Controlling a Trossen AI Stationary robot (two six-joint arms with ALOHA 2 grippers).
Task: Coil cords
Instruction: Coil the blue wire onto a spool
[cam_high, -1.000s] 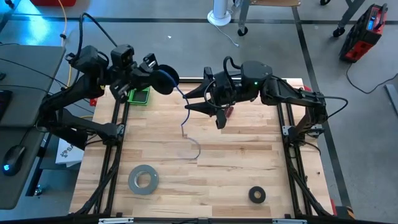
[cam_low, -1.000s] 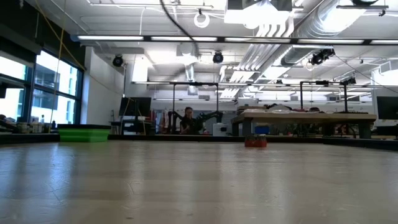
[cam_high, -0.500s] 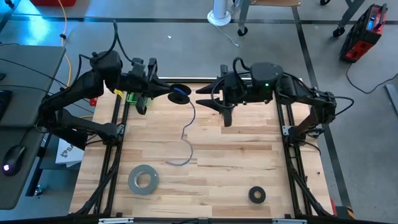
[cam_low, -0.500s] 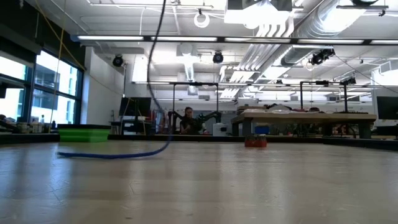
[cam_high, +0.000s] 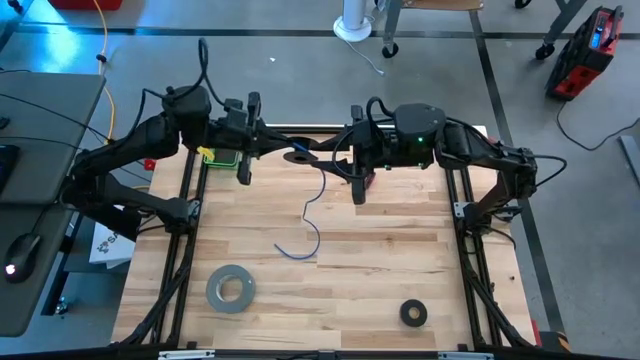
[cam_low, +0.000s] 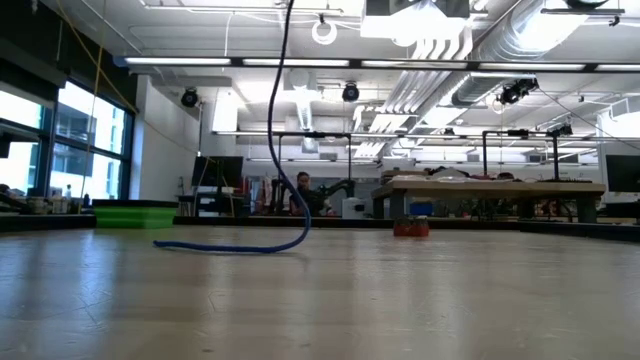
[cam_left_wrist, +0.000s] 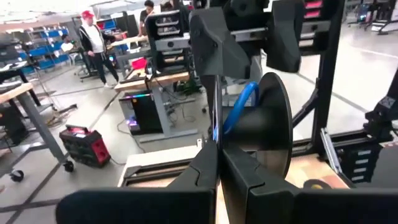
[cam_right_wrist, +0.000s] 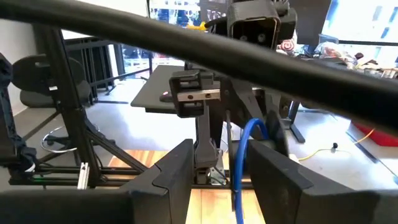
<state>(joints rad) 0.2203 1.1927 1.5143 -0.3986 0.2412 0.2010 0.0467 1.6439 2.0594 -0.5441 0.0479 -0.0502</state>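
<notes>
The thin blue cable (cam_high: 310, 205) hangs from between the two grippers above the far middle of the table. Its lower end lies curved on the wood (cam_low: 240, 247). My left gripper (cam_high: 280, 152) is shut on a black round disc (cam_left_wrist: 273, 124) that has the blue cable (cam_left_wrist: 239, 109) wound at it. My right gripper (cam_high: 333, 160) faces it from the right, open. Its fingers (cam_right_wrist: 177, 171) stand on either side of the cable (cam_right_wrist: 245, 146). My left gripper pinches the black disc at its edge (cam_left_wrist: 216, 140) between its two shut fingers, coming level from the table's left. The disc stands on edge, lifted clear of the table, and the cable hangs slack below it. Whether my right gripper touches the cable, I cannot tell.
A grey tape roll (cam_high: 230, 287) lies near the front left and a small black tape ring (cam_high: 413, 313) at the front right. A green bin (cam_high: 225, 157) stands at the far left under my left arm. A small red thing (cam_low: 411, 228) lies at the far middle.
My left gripper has gone toward the table's right and a little nearer with the disc, up to my right gripper. The hanging cable has come along. Its lower end has settled on the table and swung toward the left, then slid a little toward the right.
</notes>
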